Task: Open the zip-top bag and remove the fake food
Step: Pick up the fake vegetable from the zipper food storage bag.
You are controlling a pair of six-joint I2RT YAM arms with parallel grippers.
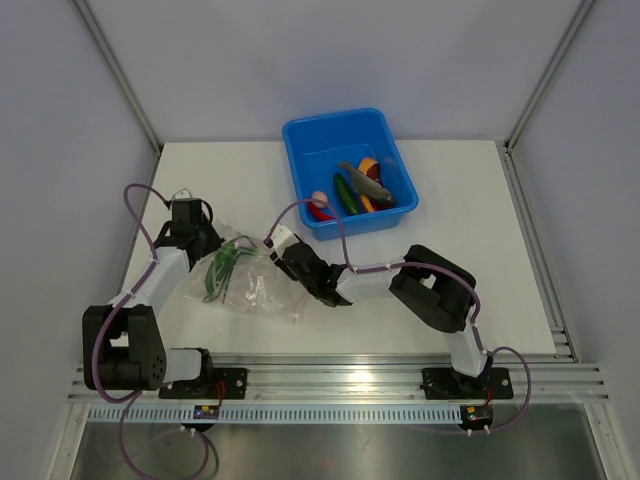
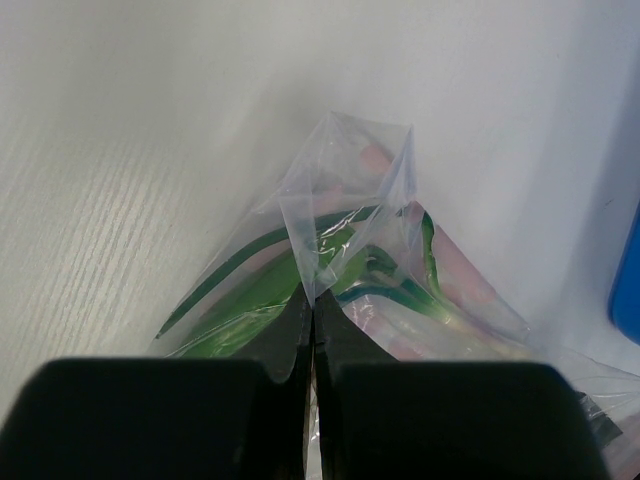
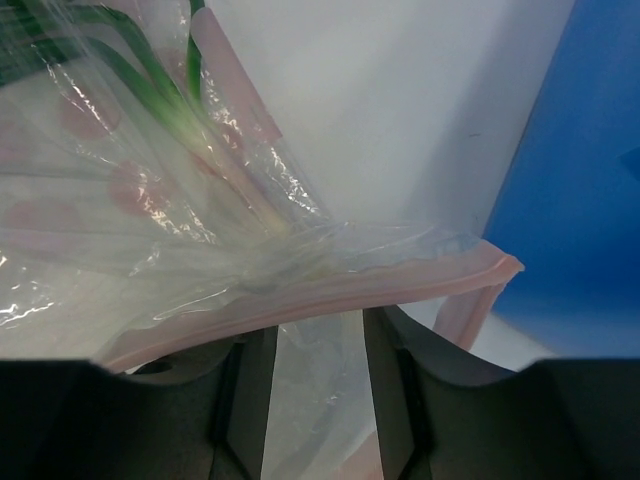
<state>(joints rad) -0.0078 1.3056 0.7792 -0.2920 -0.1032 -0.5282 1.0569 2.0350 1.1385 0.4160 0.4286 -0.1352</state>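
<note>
Pretty far along I'd say: most of the fake food (image 1: 365, 183) sits in the blue tub (image 1: 292, 150), with one green onion (image 2: 245, 305) inside the zip-top bag (image 1: 255, 285), on the left of the desk (image 1: 480, 230). Left pincer (image 2: 312, 318) is clamped on a bag fold; right pincer (image 3: 315, 345) is apart at the pink zip strip (image 3: 330, 290). Next it probably needs to reach in for the onion. Only the top view shows the tub's contents.

The zip-top bag (image 2: 345, 195) is thin clear plastic, glossy and crinkled. My left gripper (image 2: 312, 308) looks matt black. The bench (image 1: 470, 235) is matt white, finely grained; the tub (image 1: 328, 147) is smooth, glossy blue plastic.
</note>
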